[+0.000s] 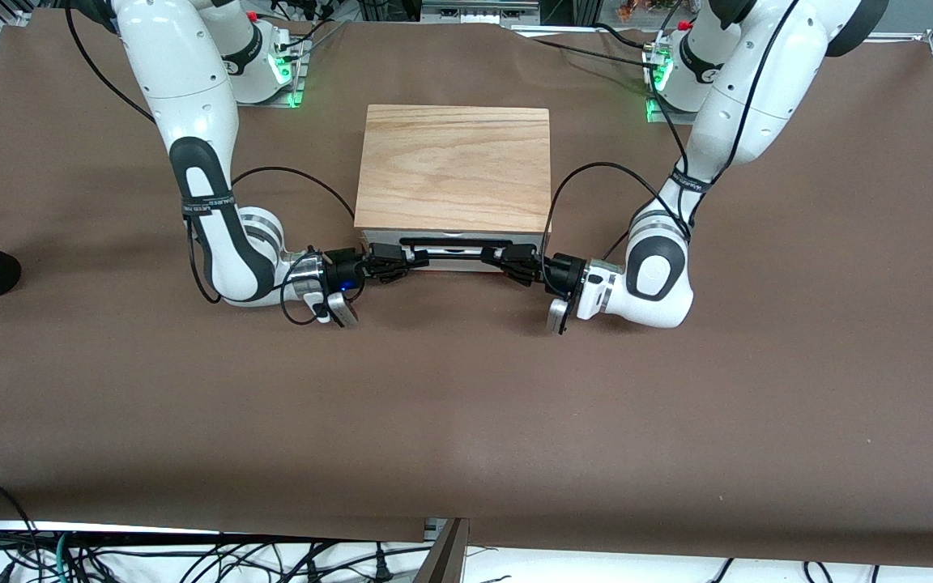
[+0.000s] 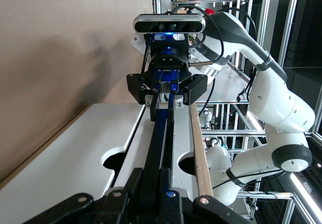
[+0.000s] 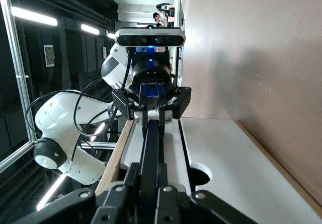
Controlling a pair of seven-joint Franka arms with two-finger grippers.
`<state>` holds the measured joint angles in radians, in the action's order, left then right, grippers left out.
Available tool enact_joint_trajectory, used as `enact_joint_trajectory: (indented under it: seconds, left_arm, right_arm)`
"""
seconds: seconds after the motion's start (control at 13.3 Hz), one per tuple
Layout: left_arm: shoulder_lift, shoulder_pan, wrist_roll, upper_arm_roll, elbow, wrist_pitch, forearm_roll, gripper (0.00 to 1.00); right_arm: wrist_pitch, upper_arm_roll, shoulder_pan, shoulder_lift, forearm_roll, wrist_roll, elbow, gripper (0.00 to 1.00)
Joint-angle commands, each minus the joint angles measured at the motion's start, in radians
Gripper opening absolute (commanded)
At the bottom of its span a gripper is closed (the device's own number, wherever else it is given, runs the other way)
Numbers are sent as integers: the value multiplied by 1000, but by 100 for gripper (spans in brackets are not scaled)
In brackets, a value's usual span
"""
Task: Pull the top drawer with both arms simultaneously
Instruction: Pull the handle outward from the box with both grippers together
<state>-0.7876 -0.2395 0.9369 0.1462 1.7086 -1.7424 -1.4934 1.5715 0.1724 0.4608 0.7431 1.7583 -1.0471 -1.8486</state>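
While clamped on the thin black bar handle (image 1: 456,242) from the right arm's end, right gripper (image 1: 411,259) with fingers narrow around the bar; matching clamp from the left gripper (image 1: 492,257) at the left arm's end, matte black fingers (image 2: 168,100) pinched on the same bar, tips facing along it. Between the two grippers, top drawer (image 1: 450,253): flat, smooth white front panel, with rounded cut-outs seen in the wrist views, barely proud of the box. Just above both grippers, grained light-wood top slab (image 1: 456,166), square-edged. Underneath everything, brown matte table cover (image 1: 466,405). Outward from each wrist, glossy white jointed arms, black bands, looping cables.
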Motion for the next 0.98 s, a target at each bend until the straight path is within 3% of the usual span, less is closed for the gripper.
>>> enact_joint_trajectory:
  seconds: [0.0, 0.6, 0.9]
  left_arm:
    - [11, 3, -6, 1, -3, 17, -10, 0]
    - [-99, -4, -159, 1, -191, 14, -7, 0]
    - [-179, -6, -246, -2, -349, 9, -4, 0]
  right_arm:
    - [28, 4, -11, 5, 26, 2, 24, 11]
    - [62, 9, -74, 137, 64, 143, 271, 11]
    - [113, 9, -97, 189, 63, 202, 379, 11]
